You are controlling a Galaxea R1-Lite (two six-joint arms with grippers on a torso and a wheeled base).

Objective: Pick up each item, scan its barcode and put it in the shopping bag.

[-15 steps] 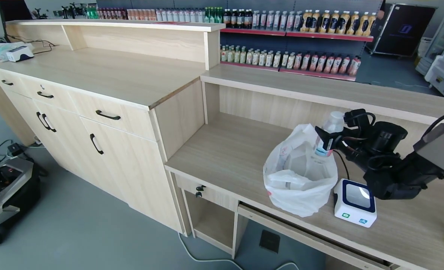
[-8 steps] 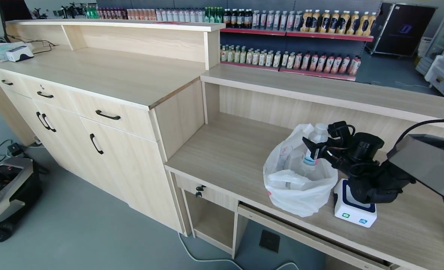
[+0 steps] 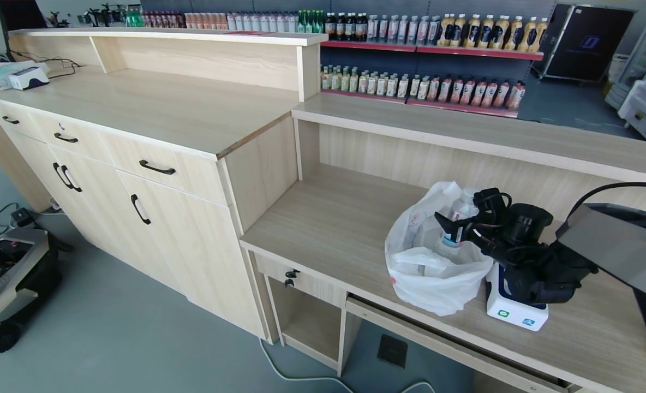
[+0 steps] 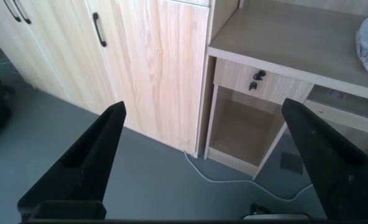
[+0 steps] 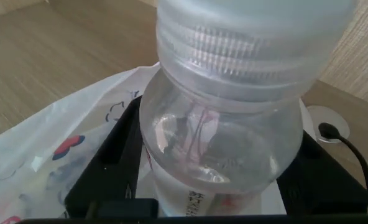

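So, my right jaws are opening around the clear bottle (image 3: pixel 463 210), which stands upright right of centre in the head view, its lower end down inside the mouth of the white shopping bag (image 3: pixel 437 284). That bag sits on the table (image 3: pixel 334 218), and the little white scanner (image 3: pixel 514 319) is just beside it, toward the lower right. In the right wrist view the bottle's ribbed neck is at top centre, with the bag at lower left. My left jaws are spread wide with nothing between them, hanging over the grey floor (image 4: pixel 171 180) in front of the wooden cabinet (image 4: pixel 165 56).
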